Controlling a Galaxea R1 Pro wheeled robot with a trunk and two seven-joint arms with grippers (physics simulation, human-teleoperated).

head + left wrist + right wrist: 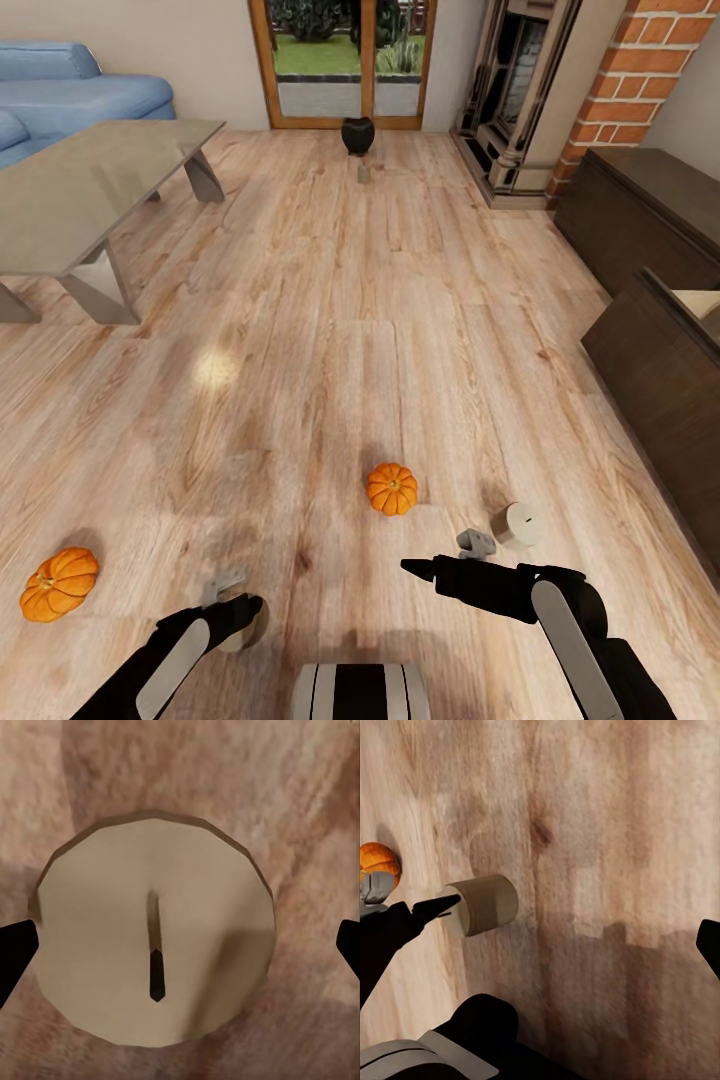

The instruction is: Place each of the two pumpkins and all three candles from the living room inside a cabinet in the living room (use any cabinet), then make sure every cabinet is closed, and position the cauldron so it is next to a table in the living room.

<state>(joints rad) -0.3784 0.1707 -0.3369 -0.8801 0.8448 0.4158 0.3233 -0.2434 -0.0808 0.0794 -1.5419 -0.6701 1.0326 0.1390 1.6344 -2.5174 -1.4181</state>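
From the head camera, you're parked over the wood floor [330,330] in the collecting stage, nothing stashed yet as far as I can tell: one pumpkin [392,488] sits just ahead of the right arm, the other pumpkin [59,583] is well off to the left, a candle [517,524] stands just beside the right gripper [440,562], and your left gripper [236,600] is down over something pale low in the frame. The cauldron [357,134] is way back by the glass door with a small candle-looking thing [363,172] right in front of it, well apart from the coffee table [90,190]. The dark cabinet [650,330] runs along the right wall with a drawer showing a pale lining, so it looks open. Left wrist cam: you're looking straight down on a candle top [154,945], wick in the middle, a dark fingertip [15,949] on either side and apart from it, so that claw is spread and not gripping yet. My read is the next move is drop a touch and squeeze while staying centred. Right wrist cam: the candle [480,904] in view is the one under your left gripper, this claw's fingers sit far apart, so the claw is wide open and empty, with a pumpkin [379,862] peeking at the edge.
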